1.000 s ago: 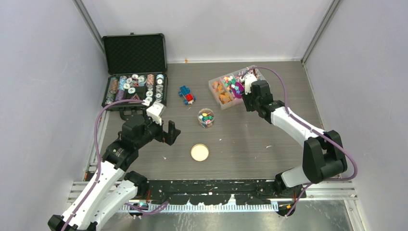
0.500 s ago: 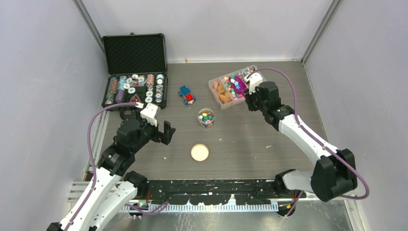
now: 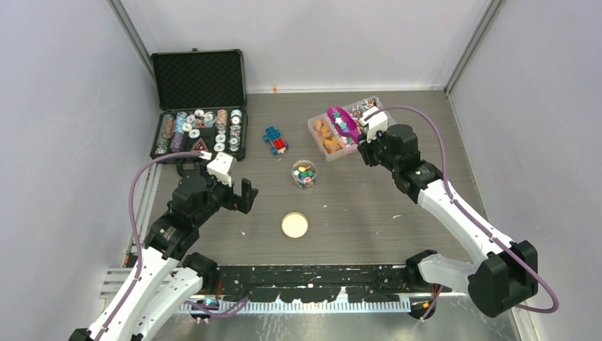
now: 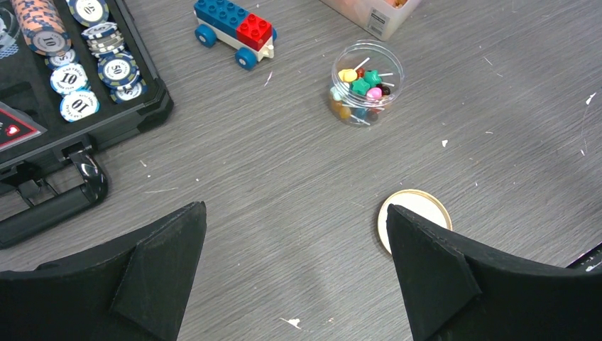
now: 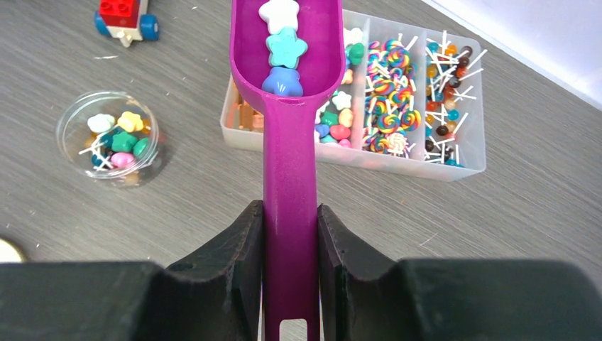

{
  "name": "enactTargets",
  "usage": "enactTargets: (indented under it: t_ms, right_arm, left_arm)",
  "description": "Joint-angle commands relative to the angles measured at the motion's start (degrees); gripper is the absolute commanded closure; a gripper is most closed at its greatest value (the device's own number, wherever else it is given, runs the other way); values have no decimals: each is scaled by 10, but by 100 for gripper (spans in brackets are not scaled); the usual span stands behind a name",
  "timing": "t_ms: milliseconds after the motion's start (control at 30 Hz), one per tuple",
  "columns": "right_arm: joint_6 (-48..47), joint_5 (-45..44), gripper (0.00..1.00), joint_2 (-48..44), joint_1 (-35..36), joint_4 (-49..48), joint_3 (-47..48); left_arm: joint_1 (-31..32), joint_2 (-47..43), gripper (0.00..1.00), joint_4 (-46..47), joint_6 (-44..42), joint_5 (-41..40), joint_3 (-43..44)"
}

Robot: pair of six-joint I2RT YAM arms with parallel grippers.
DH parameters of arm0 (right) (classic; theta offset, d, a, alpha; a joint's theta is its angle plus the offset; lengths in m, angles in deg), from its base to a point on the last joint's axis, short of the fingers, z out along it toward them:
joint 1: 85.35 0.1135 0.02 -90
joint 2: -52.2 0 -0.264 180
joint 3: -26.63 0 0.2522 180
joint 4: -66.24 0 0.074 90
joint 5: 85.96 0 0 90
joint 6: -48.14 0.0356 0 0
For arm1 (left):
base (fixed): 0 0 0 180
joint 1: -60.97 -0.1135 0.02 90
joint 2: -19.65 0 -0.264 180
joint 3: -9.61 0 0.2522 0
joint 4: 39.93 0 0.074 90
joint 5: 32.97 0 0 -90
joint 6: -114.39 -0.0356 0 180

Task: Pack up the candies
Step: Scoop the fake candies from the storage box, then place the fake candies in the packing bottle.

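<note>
Upper centre of the right-wrist view: the right gripper (image 5: 289,234) pinches a purple plastic scoop (image 5: 289,163); tilting could spill its loose star-shaped candies (image 5: 286,48). The left gripper (image 4: 294,213) hangs spread.

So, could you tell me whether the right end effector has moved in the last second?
Yes: the right end effector has moved mainly upward over the candy tray, with the purple scoop now above it.

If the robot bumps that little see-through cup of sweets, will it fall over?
Probably not: the clear cup looks low and wide, so it would likely slide on the table rather than tip. It seems to be thin plastic holding few candies, so it is likely light and easily nudged. Its top looks open, so a hard knock might spill them.
</note>
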Motion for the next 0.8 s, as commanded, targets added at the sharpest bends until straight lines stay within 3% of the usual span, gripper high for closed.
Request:
enactTargets:
  t_ms: [0, 167, 767]
  right_arm:
    - [-22, 1, 99, -16, 27, -3, 19]
    - [-64, -44, 100, -20, 71, 55, 39]
    - [-105, -70, 100, -7, 186, 249, 106]
  left_arm:
    - [2, 1, 0, 2, -9, -8, 18]
    - [2, -1, 0, 6, -9, -8, 14]
    - [6, -19, 0, 9, -17, -11, 9]
